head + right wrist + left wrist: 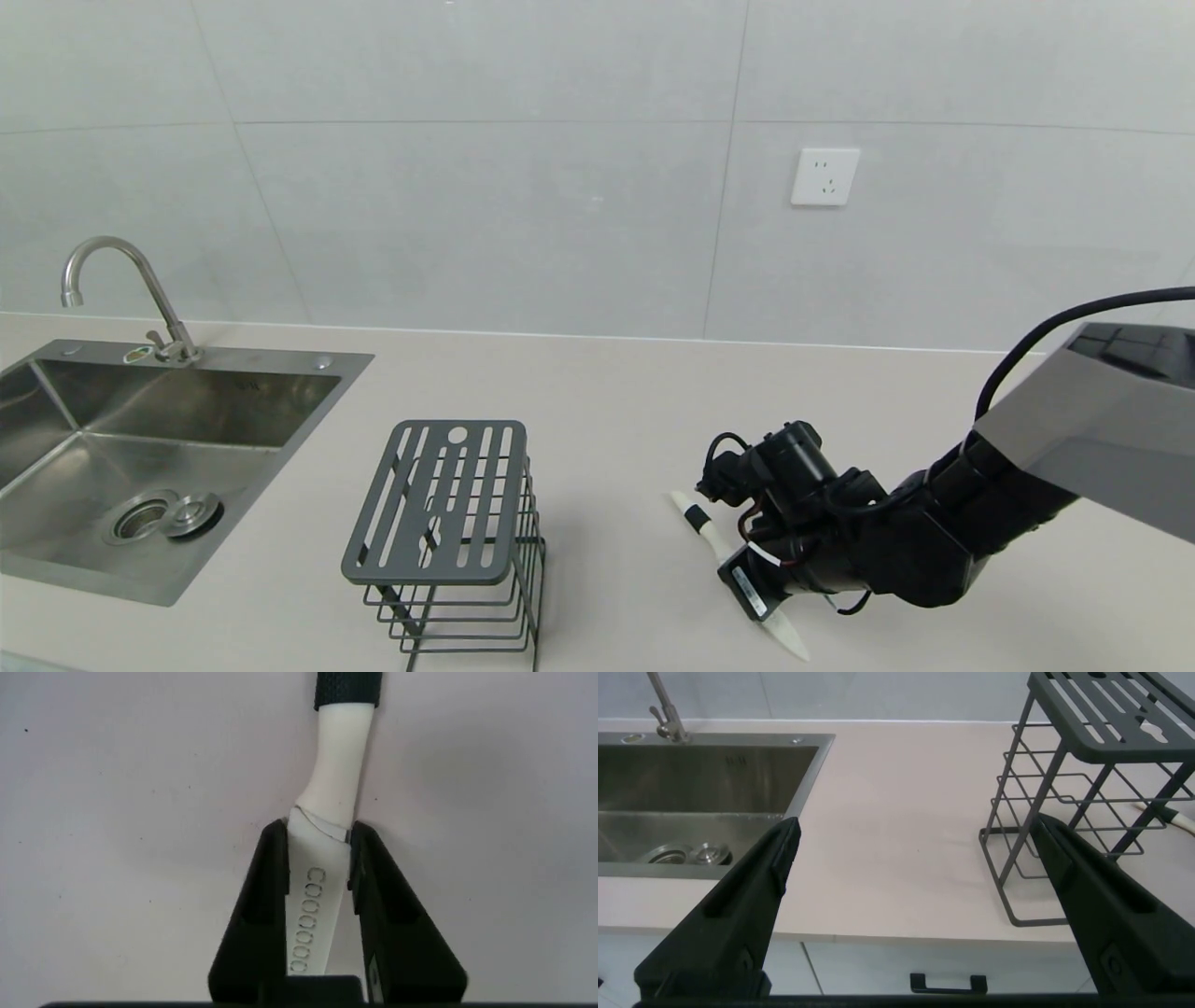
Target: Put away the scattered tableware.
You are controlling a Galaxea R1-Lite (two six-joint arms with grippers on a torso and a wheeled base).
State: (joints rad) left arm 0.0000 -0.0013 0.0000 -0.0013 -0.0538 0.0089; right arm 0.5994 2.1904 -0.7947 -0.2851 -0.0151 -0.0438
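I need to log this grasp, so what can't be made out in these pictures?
- The white utensil: in the head view its middle is hidden under the right hand, which is shut on it; its kind is unclear.
- The same utensil: in the right wrist view the frame edge cuts it off past its black band.
- The rack: in the head view its base is cut off by the bottom edge.
- The sink: in the head view its left part is cut off by the edge.

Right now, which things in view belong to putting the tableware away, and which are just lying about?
Part of the job:
white utensil, lying on the counter
right gripper, shut on it
wire rack, probably where it goes
left gripper, open and empty

Just there:
sink
faucet
wall socket
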